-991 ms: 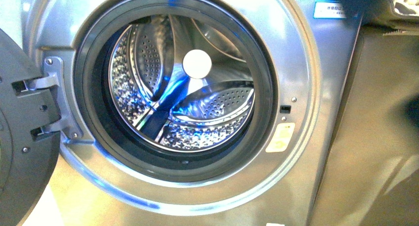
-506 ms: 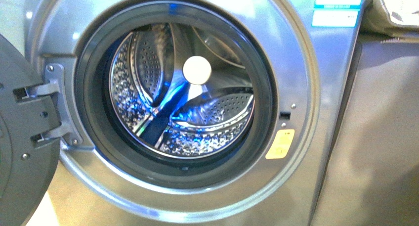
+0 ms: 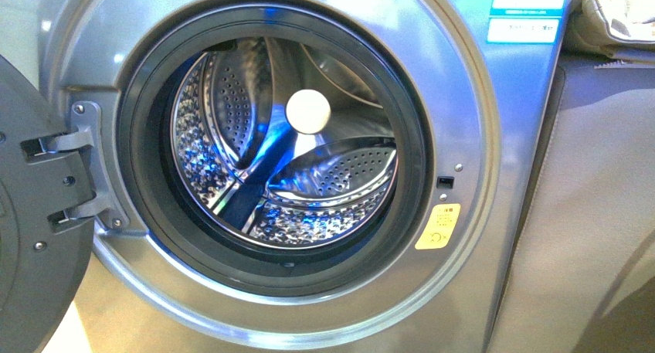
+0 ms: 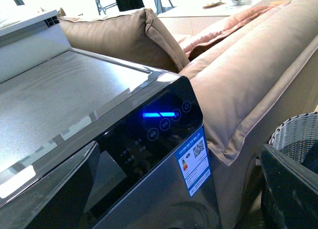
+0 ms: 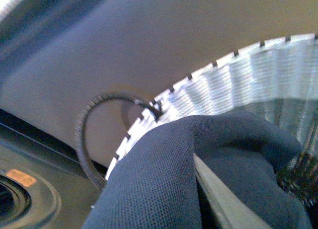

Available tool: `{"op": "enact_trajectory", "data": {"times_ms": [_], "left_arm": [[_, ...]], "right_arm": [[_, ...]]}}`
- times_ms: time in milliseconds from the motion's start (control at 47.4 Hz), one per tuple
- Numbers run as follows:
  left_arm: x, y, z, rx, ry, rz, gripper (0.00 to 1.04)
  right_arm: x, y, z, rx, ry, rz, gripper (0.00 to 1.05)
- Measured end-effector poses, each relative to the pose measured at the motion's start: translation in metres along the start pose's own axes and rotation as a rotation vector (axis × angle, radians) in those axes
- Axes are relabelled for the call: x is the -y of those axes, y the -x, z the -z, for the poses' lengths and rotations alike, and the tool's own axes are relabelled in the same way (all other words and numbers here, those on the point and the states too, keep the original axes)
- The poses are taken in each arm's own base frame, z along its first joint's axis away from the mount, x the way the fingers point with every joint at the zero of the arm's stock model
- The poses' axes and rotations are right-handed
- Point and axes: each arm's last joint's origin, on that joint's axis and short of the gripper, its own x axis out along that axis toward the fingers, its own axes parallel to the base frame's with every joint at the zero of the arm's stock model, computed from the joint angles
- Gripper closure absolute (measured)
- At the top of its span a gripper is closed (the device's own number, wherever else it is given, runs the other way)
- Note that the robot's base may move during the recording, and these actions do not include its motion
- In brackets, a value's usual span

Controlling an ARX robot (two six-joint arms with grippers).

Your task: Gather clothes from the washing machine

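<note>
1. The right pincer [image 5: 238, 201] is clenching the clothes [image 5: 159, 179]. 1 pale finger [image 5: 218, 201] is showing between 2 folds of dark navy fabric, and the rest of the pincer is lying hidden under the cloth.
2. The bunched fabric is hanging in front of the pale woven wall of the basket [image 5: 248, 75], close to its rim. Whether the cloth is touching the basket cannot be told. The dark loop handle [image 5: 82, 134] is standing up on the basket's side toward the machine.
3. The basket is sitting right of the washing machine [image 3: 463, 98], against the beige sofa [image 3: 602, 198]. In the right wrist view, the machine's grey front and its orange-yellow sticker [image 5: 20, 178] are showing just past the handle.
4. In the left wrist view, a dark blurred form [image 4: 290, 189] is filling the corner beside the basket. Whether it belongs to the left pincer cannot be told, and neither can that pincer's state.
5. In the front view, the machine is standing with its dark round door [image 3: 39, 214] swung open to the left on 2 hinge arms.
6. A dark rubber seal [image 3: 147, 175] is ringing the porthole. Behind it, the perforated steel drum [image 3: 340, 175] is gleaming with blue reflections, bare metal showing all around a white round disc [image 3: 308, 111] on the far wall.
7. The blue-white label [image 3: 525, 13] is sitting at the machine's upper right corner, and a blue bar is glowing on the dark control panel [image 4: 160, 114] just above it.
</note>
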Motion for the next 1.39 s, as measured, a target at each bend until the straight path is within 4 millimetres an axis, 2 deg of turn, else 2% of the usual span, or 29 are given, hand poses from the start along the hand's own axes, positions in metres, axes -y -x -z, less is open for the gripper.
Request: {"op": "enact_trajectory", "data": {"times_ms": [84, 295, 401, 527, 633, 696, 780, 865, 949, 1181, 1392], "left_arm": [[0.000, 0.000, 0.000, 0.000, 0.000, 0.000, 0.06], [0.000, 0.000, 0.000, 0.000, 0.000, 0.000, 0.06], [0.000, 0.000, 0.000, 0.000, 0.000, 0.000, 0.06], [0.000, 0.000, 0.000, 0.001, 0.000, -0.001, 0.06], [0.000, 0.000, 0.000, 0.001, 0.000, -0.001, 0.06], [0.000, 0.000, 0.000, 0.001, 0.000, -0.001, 0.06], [0.000, 0.000, 0.000, 0.001, 0.000, -0.001, 0.06], [0.000, 0.000, 0.000, 0.001, 0.000, -0.001, 0.06], [0.000, 0.000, 0.000, 0.001, 0.000, -0.001, 0.06], [0.000, 0.000, 0.000, 0.001, 0.000, -0.001, 0.06], [0.000, 0.000, 0.000, 0.001, -0.001, -0.001, 0.06]], "right_arm": [[0.013, -0.013, 0.029, -0.080, -0.031, 0.037, 0.76], [0.026, -0.030, 0.073, -0.217, -0.107, 0.067, 0.44], [0.020, -0.031, 0.080, -0.235, -0.117, 0.040, 0.25], [0.000, -0.025, 0.069, -0.192, -0.076, -0.012, 0.06], [-0.029, -0.014, 0.047, -0.069, 0.035, -0.083, 0.08], [-0.055, -0.004, 0.033, 0.053, 0.140, -0.124, 0.08], [-0.099, 0.013, 0.019, 0.259, 0.303, -0.200, 0.08], [-0.131, 0.024, 0.025, 0.370, 0.384, -0.275, 0.08], [-0.151, 0.033, 0.037, 0.433, 0.404, -0.347, 0.08], [-0.173, 0.054, 0.081, 0.481, 0.368, -0.426, 0.08], [-0.176, 0.057, 0.084, 0.493, 0.374, -0.445, 0.08]]}}
